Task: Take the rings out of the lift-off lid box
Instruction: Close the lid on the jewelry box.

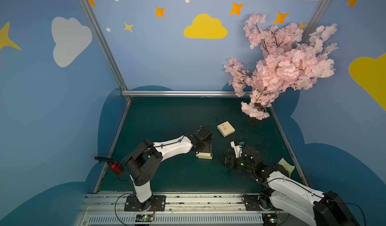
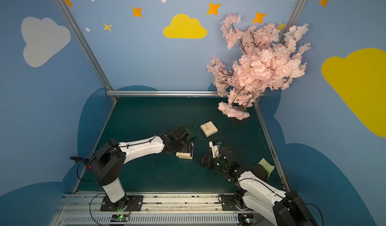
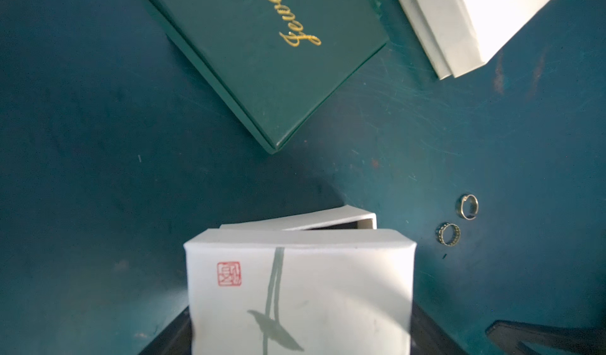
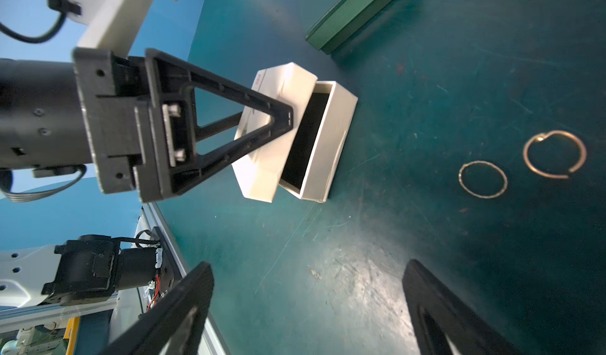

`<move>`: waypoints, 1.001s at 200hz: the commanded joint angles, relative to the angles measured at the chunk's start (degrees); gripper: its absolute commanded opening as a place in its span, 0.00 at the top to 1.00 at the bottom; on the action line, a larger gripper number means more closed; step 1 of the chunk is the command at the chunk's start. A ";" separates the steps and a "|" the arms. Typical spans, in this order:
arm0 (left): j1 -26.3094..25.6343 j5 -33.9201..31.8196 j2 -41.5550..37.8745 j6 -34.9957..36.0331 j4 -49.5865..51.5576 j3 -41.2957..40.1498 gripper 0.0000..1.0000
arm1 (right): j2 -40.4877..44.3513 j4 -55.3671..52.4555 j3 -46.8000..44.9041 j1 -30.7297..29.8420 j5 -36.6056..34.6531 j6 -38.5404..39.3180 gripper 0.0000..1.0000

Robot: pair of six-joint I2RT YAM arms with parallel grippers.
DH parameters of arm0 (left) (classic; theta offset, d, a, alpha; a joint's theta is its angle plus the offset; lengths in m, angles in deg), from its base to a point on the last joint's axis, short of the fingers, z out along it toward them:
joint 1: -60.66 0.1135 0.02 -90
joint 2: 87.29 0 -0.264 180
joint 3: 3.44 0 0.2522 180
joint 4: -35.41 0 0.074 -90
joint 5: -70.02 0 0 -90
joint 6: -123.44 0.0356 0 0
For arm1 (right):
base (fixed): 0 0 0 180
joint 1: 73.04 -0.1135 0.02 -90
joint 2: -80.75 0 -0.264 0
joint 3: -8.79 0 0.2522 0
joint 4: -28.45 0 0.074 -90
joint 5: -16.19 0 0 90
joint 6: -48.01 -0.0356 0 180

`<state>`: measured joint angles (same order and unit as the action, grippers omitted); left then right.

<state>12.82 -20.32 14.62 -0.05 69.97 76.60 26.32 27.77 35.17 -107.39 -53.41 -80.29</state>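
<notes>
Since the two rings [image 3: 440,233] lie flat on the green mat [image 3: 98,140], just beside each other and near but clear of the box base [image 4: 331,133], the task looks close to done; the main risk now is disturbance.

Left gripper [image 4: 265,120] is clamped on the white lid [image 3: 328,281], tilted and overlapping one edge of the base; whether they touch is unclear. A slip or careless lowering could drop the lid onto the base, shove the base toward the rings, or cover it again.

Right gripper [image 4: 308,266] hovers empty above the mat, jaws wide apart; a descent beside the thin hoops could flick them away.

- Base: black lining, no ring in the visible part; the rest is hidden under the lid.
- Green box with gold script [image 3: 262,58]: closed, contents unseen.
- Cream box [image 1: 226,128]: likewise closed.
</notes>
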 commanded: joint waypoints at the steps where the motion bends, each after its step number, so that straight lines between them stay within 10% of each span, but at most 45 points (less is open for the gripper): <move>1: -0.31 -0.10 0.92 -0.07 0.96 1.55 0.14 | -0.32 1.76 0.30 -0.46 -0.15 -0.10 0.08; 200: -1.90 -1.30 3.93 1.24 4.02 6.09 0.04 | -9.11 7.64 1.70 -2.30 0.43 -0.23 0.08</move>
<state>11.07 -20.54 17.35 0.45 72.35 81.37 17.66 34.21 35.41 -109.31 -53.19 -80.64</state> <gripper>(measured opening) 0.945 0.915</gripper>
